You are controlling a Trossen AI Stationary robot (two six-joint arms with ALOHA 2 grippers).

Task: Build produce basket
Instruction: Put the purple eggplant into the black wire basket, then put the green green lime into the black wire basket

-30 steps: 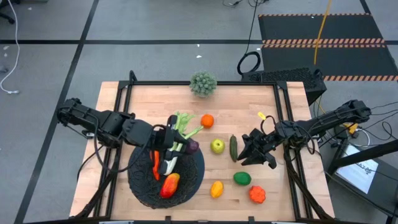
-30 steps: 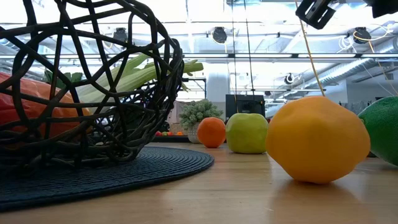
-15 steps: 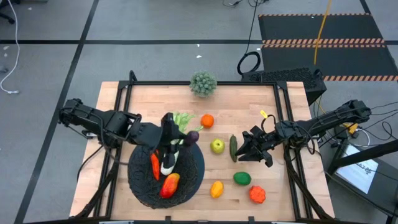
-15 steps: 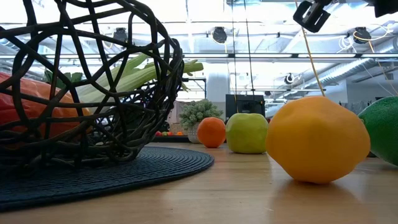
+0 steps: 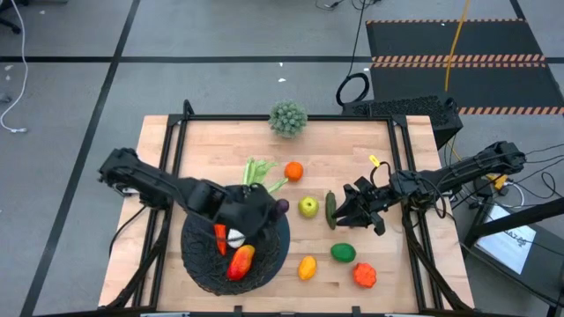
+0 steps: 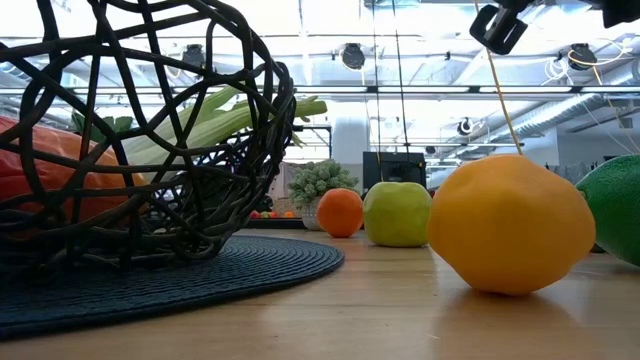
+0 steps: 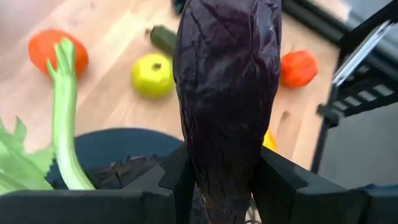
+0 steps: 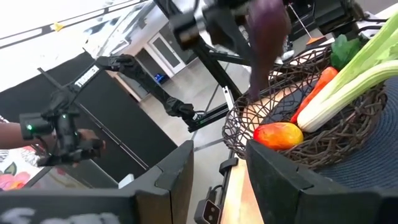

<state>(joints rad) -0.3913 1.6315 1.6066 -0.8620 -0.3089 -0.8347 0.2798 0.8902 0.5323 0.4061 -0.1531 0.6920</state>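
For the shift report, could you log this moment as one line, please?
left gripper: holding purple eggplant above basket | right gripper: empty, high above table

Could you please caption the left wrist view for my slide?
Left claw gripping a wrinkled purple eggplant above the basket.

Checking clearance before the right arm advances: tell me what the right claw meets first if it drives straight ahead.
Probably the eggplant or the left claw holding it: the right claw points across the table above the basket's rim. Depth is uncertain.
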